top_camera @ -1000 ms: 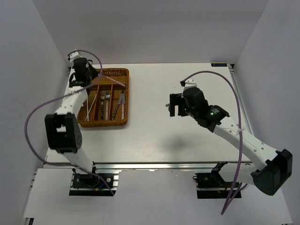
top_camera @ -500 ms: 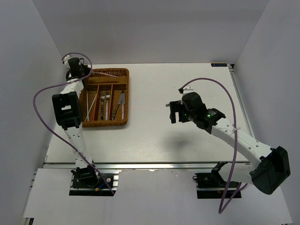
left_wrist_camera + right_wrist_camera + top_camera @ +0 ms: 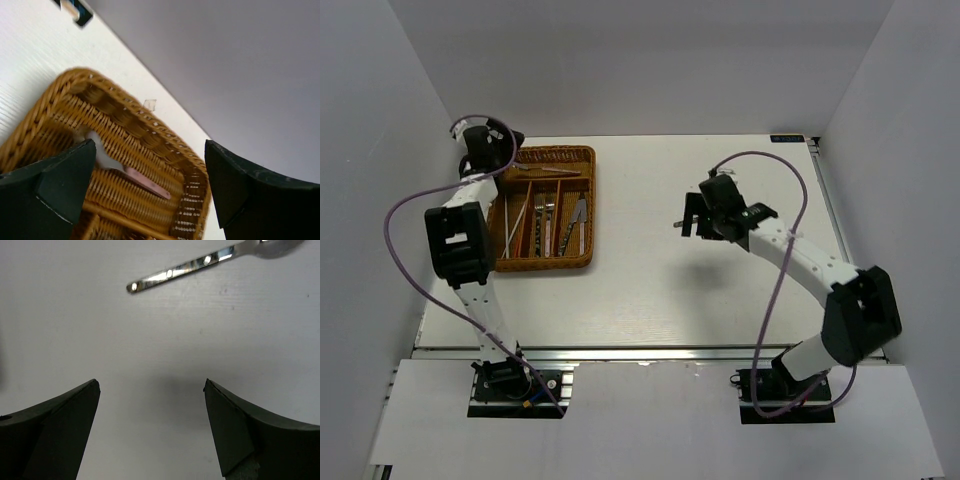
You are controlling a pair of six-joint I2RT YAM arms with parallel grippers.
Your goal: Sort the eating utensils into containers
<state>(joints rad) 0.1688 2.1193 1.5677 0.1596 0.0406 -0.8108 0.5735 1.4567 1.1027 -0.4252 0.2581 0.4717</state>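
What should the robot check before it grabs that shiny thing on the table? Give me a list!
1. Right gripper open: ok, fingers wide apart with nothing between them.
2. Silver utensil lying free on the table: ok.
3. Utensil lined up between the fingers: not ok, it lies ahead of them.
4. Which utensil it is: cannot tell, its head runs out of the wrist view.
5. Left gripper empty: ok, open by the far end of the wicker tray.
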